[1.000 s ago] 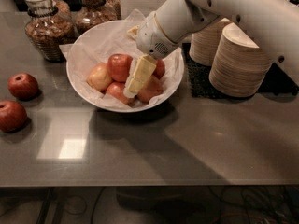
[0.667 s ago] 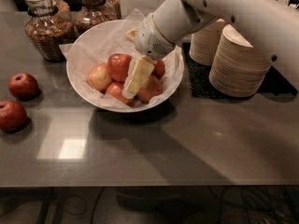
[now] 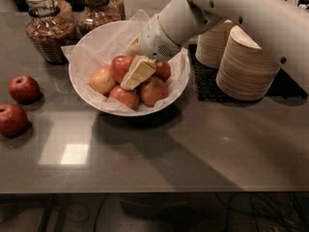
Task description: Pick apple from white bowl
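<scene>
Hovering low in the bowl (image 3: 145, 111), gripper (image 3: 130, 81) sits over the apples (image 3: 153, 91), probably touching the middle ones. Grip state: partly open, closing. Apples piled in bowl on paper (image 3: 104, 40); two loose apples (image 3: 23, 88) left on table (image 3: 193, 149).

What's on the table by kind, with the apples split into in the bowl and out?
White bowl: 1
Apples in it, visible: 5
Apples loose on the table: 2
Glass jars: 4
Stacks of beige bowls: 2
Total: 14
The gripper is down among the bowl's apples.
</scene>
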Controlling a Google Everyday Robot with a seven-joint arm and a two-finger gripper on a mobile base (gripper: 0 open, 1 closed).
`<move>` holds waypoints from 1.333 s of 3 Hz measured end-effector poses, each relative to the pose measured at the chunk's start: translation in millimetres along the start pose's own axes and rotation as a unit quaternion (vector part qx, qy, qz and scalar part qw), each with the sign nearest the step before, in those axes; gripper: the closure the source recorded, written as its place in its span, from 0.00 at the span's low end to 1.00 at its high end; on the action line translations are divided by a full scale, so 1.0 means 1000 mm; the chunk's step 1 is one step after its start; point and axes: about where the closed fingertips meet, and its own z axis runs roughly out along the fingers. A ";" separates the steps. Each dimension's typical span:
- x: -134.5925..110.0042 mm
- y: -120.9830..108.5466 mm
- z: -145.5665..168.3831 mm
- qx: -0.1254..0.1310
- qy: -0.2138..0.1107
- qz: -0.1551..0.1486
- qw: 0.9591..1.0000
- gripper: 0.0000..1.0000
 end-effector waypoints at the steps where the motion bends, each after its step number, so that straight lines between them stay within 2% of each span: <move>1: 0.000 0.000 0.000 0.000 0.000 0.000 1.000 0.64; 2: 0.000 0.000 0.000 0.000 0.000 0.000 1.000 0.88; 3: 0.000 0.000 0.000 0.000 0.000 0.000 1.000 1.00; 4: -0.006 0.006 -0.015 0.009 -0.020 0.001 1.000 1.00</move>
